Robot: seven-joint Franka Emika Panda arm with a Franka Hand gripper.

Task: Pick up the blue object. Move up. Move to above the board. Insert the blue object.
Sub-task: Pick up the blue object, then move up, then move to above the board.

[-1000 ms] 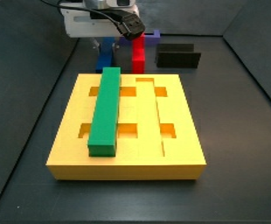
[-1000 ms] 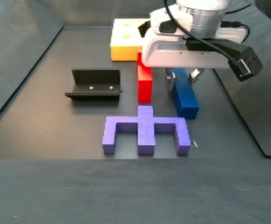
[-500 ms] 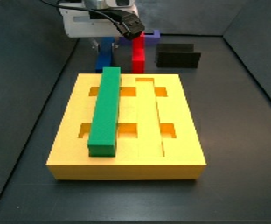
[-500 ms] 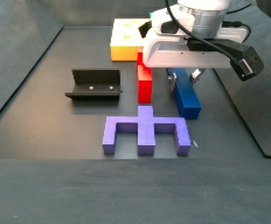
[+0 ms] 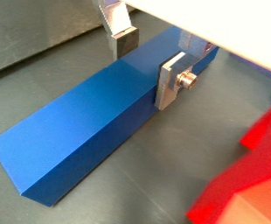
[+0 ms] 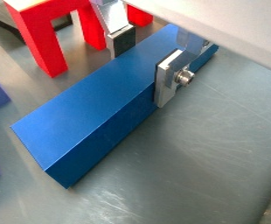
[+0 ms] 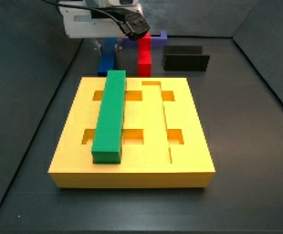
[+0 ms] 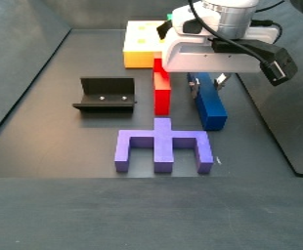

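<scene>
Gripper (image 5: 148, 59) jaws straddle blue object (image 5: 97, 122), floor-level.

The gripper (image 8: 208, 86) has a pale grey, boxy body with rounded corners, seen in both side views (image 7: 105, 41). Above it sits a silver-grey cylindrical wrist, and black cables loop around it. A dark camera module hangs off the body's right side in a side view. The fingers (image 6: 172, 76) are flat silver plates; one carries a round silver screw head on its outer face, and the far finger (image 5: 121, 24) shows a dark pad at its tip.
</scene>
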